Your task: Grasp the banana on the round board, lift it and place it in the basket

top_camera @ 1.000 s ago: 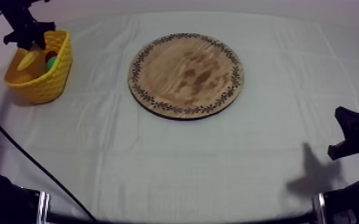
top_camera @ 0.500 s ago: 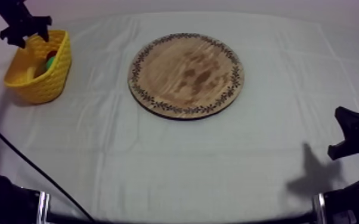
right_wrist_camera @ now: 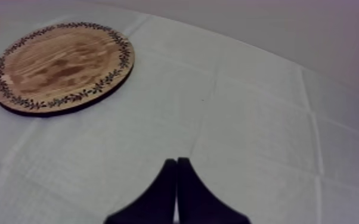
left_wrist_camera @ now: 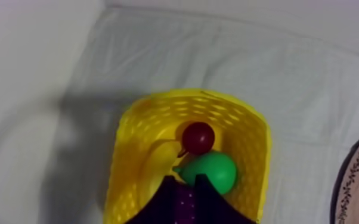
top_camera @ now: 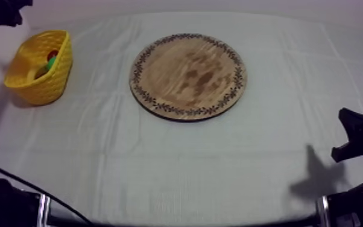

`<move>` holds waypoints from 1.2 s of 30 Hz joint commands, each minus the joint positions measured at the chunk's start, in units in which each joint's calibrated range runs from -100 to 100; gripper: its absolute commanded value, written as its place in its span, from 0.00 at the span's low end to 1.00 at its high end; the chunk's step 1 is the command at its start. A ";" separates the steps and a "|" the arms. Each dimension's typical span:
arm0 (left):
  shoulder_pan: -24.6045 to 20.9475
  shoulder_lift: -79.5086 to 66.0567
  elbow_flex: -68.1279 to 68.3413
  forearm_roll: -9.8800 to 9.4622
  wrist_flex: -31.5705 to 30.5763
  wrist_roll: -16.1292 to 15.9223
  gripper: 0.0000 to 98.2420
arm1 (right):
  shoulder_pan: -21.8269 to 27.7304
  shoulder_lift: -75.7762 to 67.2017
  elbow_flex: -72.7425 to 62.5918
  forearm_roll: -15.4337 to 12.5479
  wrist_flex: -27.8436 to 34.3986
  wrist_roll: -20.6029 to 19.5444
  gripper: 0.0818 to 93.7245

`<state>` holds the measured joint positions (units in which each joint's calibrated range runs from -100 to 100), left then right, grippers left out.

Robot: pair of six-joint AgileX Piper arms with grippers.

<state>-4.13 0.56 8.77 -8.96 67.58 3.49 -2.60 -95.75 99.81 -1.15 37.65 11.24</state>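
over the yellow lattice basket (left_wrist_camera: pixel 250 140), yellow toy banana (left_wrist_camera: pixel 160 164) lying inside, left gripper (left_wrist_camera: pixel 186 180) hangs, fingers nearly together; right gripper (right_wrist_camera: pixel 177 161) fingers together. drop looks done; next, retreat.

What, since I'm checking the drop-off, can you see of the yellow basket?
The yellow basket is plastic-looking with perforated walls, upright and open-topped, standing on the cloth at the table's far left, apart from the wooden board. Inside lie the banana, a small red fruit and a green pear, close together.
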 commanded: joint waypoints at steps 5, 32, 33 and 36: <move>0.98 -25.31 18.23 0.10 -5.60 -0.44 0.01 | 0.00 0.00 -0.03 0.00 0.01 -0.04 0.00; 5.15 -95.96 87.25 1.09 -33.00 1.01 0.00 | 0.00 0.00 -0.03 0.00 0.01 -0.02 0.00; 5.08 -96.80 87.97 1.61 -33.09 0.43 0.00 | 0.00 0.00 -0.03 0.00 0.01 -0.02 0.00; 4.57 -98.57 89.56 3.63 -33.31 -1.58 0.00 | 0.00 0.00 -0.03 0.00 0.01 -0.03 0.00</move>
<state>0.58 -96.81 97.40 -6.21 34.29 3.11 -2.60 -95.75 99.81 -1.15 37.64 11.22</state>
